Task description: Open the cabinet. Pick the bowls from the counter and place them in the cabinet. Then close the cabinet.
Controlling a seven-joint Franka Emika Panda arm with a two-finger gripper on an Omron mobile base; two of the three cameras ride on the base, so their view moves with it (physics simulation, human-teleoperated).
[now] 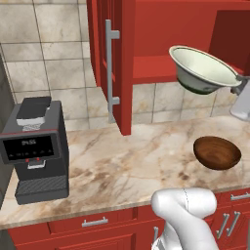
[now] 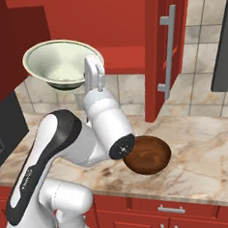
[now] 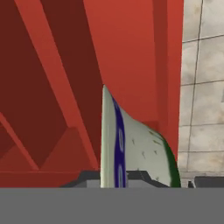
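Note:
The red cabinet point(image 1: 151, 68) stands open, its door point(image 1: 122, 63) swung out and its shelf point(image 2: 121, 55) bare. My gripper point(image 1: 239, 84) is shut on the right rim of the cream-green bowl point(image 1: 202, 68), which hangs tilted in the air in front of the shelf, above the counter point(image 1: 122, 161). From the right base the same bowl point(image 2: 59, 64) sits left of my gripper point(image 2: 92, 64). In the hand view its rim point(image 3: 114, 144) rises edge-on between my fingertips, with the cabinet point(image 3: 65, 87) behind. The dark wooden bowl point(image 1: 217, 152) rests on the counter point(image 2: 206, 157) below, also close by my wrist point(image 2: 148, 154).
A black coffee machine point(image 1: 36, 151) stands at the counter's left end. The open cabinet door point(image 2: 161, 49) with its long grey handle juts out over the counter. Red base cabinets point(image 1: 97, 227) run below the counter edge. A dark appliance point(image 2: 222, 54) hangs at the far right.

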